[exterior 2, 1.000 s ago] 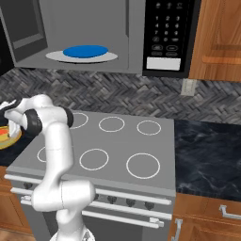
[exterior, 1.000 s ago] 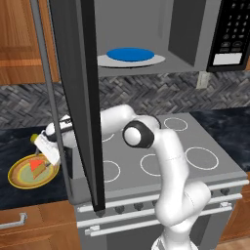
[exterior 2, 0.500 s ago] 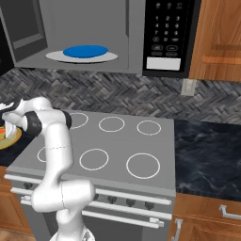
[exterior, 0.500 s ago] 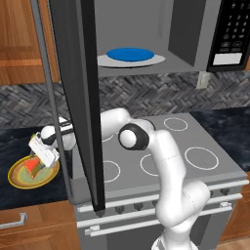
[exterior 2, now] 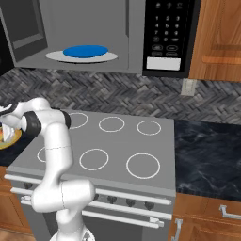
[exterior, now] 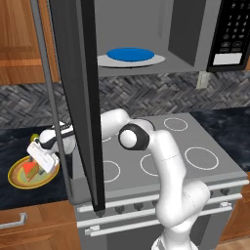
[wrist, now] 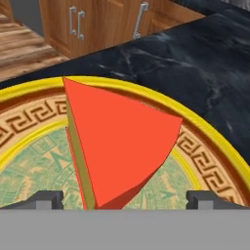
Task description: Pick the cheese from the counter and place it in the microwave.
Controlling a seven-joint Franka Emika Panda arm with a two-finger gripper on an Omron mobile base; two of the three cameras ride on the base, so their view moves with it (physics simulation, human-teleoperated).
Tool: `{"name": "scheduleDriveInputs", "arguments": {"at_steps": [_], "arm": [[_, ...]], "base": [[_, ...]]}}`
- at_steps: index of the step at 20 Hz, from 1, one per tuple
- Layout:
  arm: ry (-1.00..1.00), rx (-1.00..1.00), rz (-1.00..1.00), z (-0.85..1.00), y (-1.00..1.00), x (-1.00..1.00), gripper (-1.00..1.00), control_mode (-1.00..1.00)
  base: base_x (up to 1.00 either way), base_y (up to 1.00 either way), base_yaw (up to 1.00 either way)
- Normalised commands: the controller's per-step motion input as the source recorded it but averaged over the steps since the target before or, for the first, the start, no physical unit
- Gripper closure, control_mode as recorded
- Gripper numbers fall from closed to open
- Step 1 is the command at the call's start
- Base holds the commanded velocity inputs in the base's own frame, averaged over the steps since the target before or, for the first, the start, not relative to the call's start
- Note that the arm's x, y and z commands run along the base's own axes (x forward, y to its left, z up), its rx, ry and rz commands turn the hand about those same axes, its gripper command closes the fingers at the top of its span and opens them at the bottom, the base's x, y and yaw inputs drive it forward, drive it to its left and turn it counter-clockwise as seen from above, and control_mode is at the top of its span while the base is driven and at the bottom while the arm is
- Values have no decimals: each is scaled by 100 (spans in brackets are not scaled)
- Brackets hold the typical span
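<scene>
Gripper: jaws wide apart, holding nothing, lower than a second ago.
Cheese: shifted on its yellow-rimmed plate (between the fingertips).
Microwave: door open.

You saw a glossy white arm of rounded tubular links, dark round caps at its joints, and small dark fingers.

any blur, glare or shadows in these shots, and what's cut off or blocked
Left base view: sharp, flat rendered light, no glare; the open dark microwave door blocks part of the white arm. Right base view: equally crisp; the gold-rimmed patterned plate is cropped at the left edge. Hand view: the red-orange cheese wedge looms close yet sharp, between the open tool tips; no cast shadow visible.
</scene>
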Motion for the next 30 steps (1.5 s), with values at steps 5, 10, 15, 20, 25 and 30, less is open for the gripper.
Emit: {"name": "scheduleDriveInputs", "arguments": {"at_steps": [5, 10, 15, 20, 25, 30], "arm": [[0, 0, 1, -3, 3, -1, 100, -100], [0, 3, 0, -1, 0, 0, 100, -100], [0, 7, 0, 0, 0, -1, 100, -100], [0, 13, 0, 0, -10, -24, 100, -100], [0, 13, -1, 3, -44, -39, 100, -100], [0, 7, -12, 7, -69, -35, 100, -100]], "base": [[0, 0, 0], [0, 0, 0], [0, 0, 0], [0, 0, 0], [0, 0, 0], [0, 0, 0]]}}
